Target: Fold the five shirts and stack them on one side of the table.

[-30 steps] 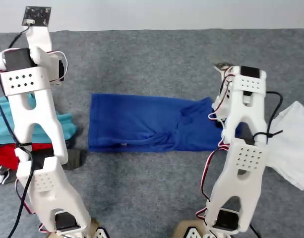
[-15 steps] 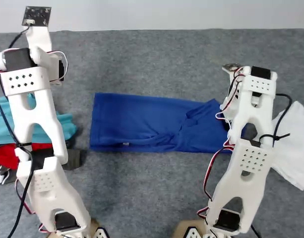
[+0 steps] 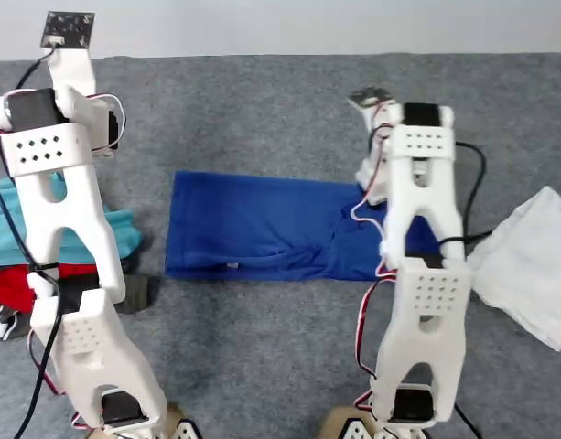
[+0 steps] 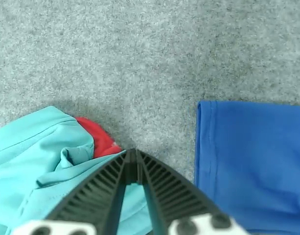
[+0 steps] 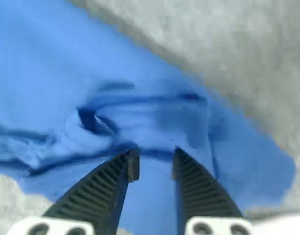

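R tool part open over blue shirt, prob. gripping nothing. L tool closed, empty, at teal shirt edge on grey worktop.

Blue shirt mid-table, folded to a long strip, right end rumpled.
Teal shirt over red shirt at left edge; white shirt crumpled at right edge.

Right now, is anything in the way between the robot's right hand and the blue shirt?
No, nothing I can see. The right hand hangs open right over the blue shirt, and only the shirt's own wrinkled cloth shows beneath it.
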### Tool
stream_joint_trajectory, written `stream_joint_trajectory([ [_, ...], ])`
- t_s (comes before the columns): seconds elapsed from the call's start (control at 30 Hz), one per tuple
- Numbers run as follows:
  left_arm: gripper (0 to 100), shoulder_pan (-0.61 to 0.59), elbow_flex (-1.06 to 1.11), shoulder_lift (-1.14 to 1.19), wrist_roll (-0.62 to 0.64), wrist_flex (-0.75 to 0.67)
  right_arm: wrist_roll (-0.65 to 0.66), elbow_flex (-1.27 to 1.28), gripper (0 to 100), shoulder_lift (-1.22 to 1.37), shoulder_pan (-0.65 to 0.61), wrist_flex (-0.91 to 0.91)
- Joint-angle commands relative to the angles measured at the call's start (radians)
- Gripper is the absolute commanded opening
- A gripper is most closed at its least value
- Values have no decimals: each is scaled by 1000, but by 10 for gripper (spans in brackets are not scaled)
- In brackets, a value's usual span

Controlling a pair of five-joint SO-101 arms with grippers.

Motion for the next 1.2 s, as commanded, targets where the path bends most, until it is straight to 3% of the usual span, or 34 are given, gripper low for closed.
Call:
stream_joint_trajectory([
  [0.0, 6, -2, -7, -71, -9, 23, -9, -49, 68, 31, -15, -44],
  [0.33, 6, 0, -10, -71, -44, 23, -9, -51, 65, 61, -18, 91],
  [0.8, 6, 0, -10, -71, -64, 21, -9, -48, 65, 4, -30, 38],
  [1.07, 9, 109, 111, -58, -71, 21, -97, -109, 64, -173, 5, 137],
  [1.17, 41, 147, 234, -34, -141, 21, -98, -64, 67, -295, 25, 137],
])
